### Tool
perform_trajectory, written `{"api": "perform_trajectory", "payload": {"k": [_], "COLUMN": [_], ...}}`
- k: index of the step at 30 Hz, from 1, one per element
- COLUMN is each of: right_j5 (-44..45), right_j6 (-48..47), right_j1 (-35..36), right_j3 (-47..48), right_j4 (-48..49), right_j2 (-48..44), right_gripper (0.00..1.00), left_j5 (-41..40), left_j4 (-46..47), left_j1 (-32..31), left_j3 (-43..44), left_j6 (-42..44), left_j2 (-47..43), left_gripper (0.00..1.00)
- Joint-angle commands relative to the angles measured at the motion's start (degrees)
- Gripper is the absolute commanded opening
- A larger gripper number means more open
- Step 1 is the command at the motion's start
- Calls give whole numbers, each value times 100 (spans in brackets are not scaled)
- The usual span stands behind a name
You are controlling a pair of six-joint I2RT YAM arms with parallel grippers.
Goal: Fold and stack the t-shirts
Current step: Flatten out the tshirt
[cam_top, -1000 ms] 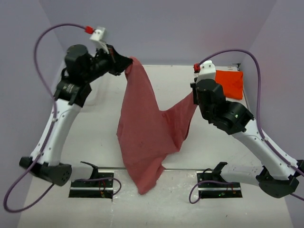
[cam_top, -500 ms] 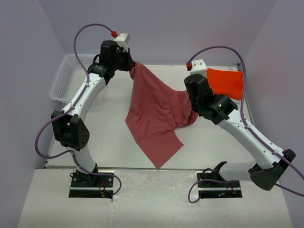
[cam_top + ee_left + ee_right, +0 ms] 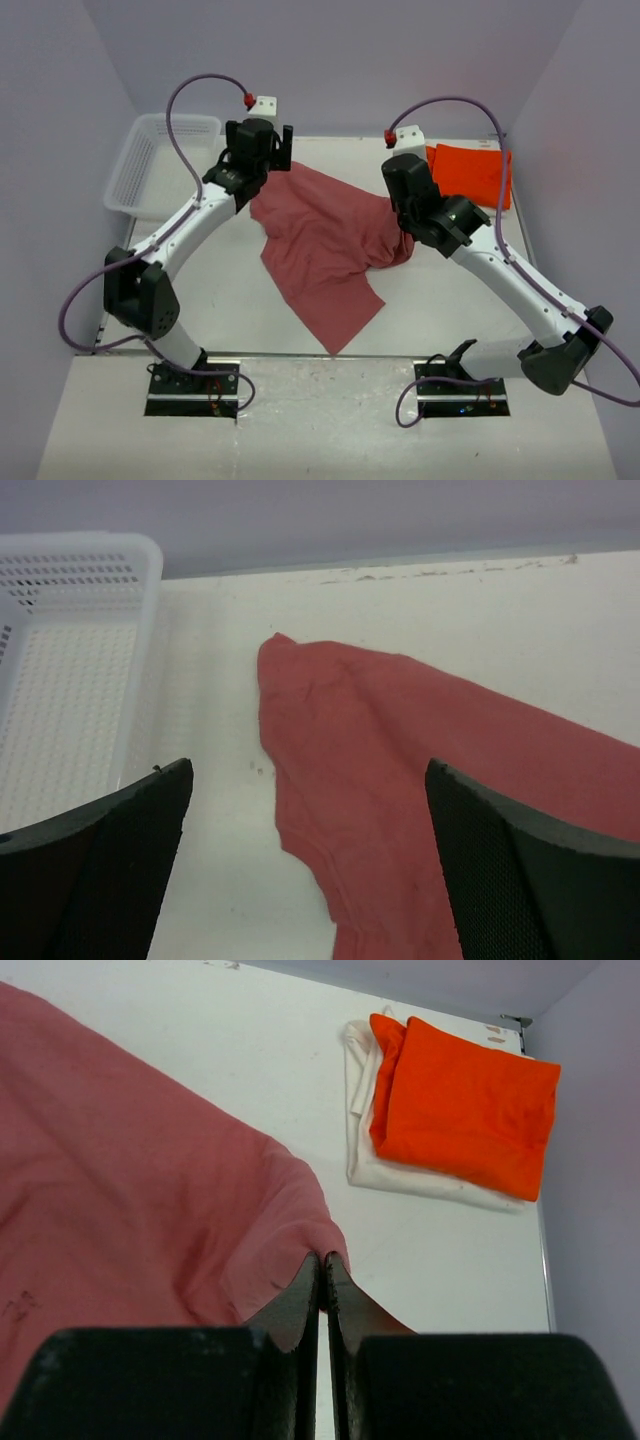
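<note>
Left tool (image 3: 308,780) gapes empty above rose-red shirt (image 3: 325,240) | right tool (image 3: 322,1260) pinches its edge | shirt sprawls crumpled on desk (image 3: 230,300), near orange shirt (image 3: 465,1100) | risk: one-sided tug could bunch cloth or nudge orange shirt | right wrist view shows white shirt (image 3: 365,1160) under orange shirt, unclear from above

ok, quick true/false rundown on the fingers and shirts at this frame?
1. The left fingers are open and hold nothing. True.
2. The right fingers are open. False: they are shut on an edge of the rose-red shirt.
3. The orange shirt lies folded on top of the white shirt. True.
4. The rose-red shirt lies in the basket. False: it lies unfolded on the table, apart from the basket.
</note>
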Motion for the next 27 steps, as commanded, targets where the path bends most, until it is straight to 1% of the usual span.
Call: {"api": "perform_trajectory", "payload": {"k": [1, 2, 3, 4, 5, 6, 7, 8, 9, 11, 12, 14, 15, 17, 18, 19, 21, 24, 27], "right_j5": [-3, 14, -3, -64, -64, -38, -55, -82, -126, -240, -292, -389, -416, -434, -434, -434, -477, -530, -565], "right_j6": [96, 122, 131, 131, 131, 148, 166, 175, 183, 236, 288, 359, 377, 420, 421, 429, 430, 447, 465], "right_j1": [-15, -15, -15, -23, -15, -15, -15, -15, -15, -15, -15, -15, -23, -15, -23, -15, -23, -23, -15], "right_j3": [-109, -109, -92, -65, -30, 5, -3, -30, -99, -161, -214, -258, -293, -320, -372, -390, -486, -574, -636], "right_j4": [209, 191, 182, 147, 112, 51, 24, 67, 94, 146, 138, 147, 156, 112, 103, 94, 120, 103, 94], "right_j2": [-126, -152, -205, -223, -223, -223, -240, -258, -293, -372, -390, -425, -434, -442, -460, -477, -574, -662, -723], "right_gripper": [0, 0, 0, 0, 0, 0, 0, 0, 0, 0, 0, 0, 0, 0, 0, 0, 0, 0, 0], "left_j5": [-2009, -1879, -1608, -535, 93, 778, 872, 760, 411, 250, 40, -163, -251, -524, -742, -805, -867, -929, -868], "left_j4": [156, -215, -567, -701, -737, -816, -878, -1000, -1123, -1239, -1239, -1230, -1230, -1239, -1247, -1369, -1397, -1484, -1546], "left_j1": [-1032, -1209, -1385, -1621, -1676, -1990, -2210, -2482, -3033, -3485, -3896, -4294, -4626, -4953, -5242, -5349, -5673, -5999, -6272], "left_j3": [-465, -589, -720, -1296, -1624, -2184, -2398, -2557, -2776, -2927, -3058, -3156, -3191, -3191, -3174, -3148, -3147, -3113, -3095], "left_j6": [-244, -536, -887, -1439, -1671, -2126, -2261, -2384, -2603, -2736, -2893, -3017, -3166, -3316, -3491, -3571, -3755, -3896, -4107], "left_j2": [-1575, -1815, -2252, -2465, -2633, -2843, -2906, -2933, -2968, -2951, -2881, -2706, -2470, -2205, -1943, -1810, -1468, -1081, -860], "left_gripper": [96, 91, 78, 70, 61, 41, 31, 24, 18, 20, 27, 36, 38, 37, 37, 37, 36, 36, 37]}}
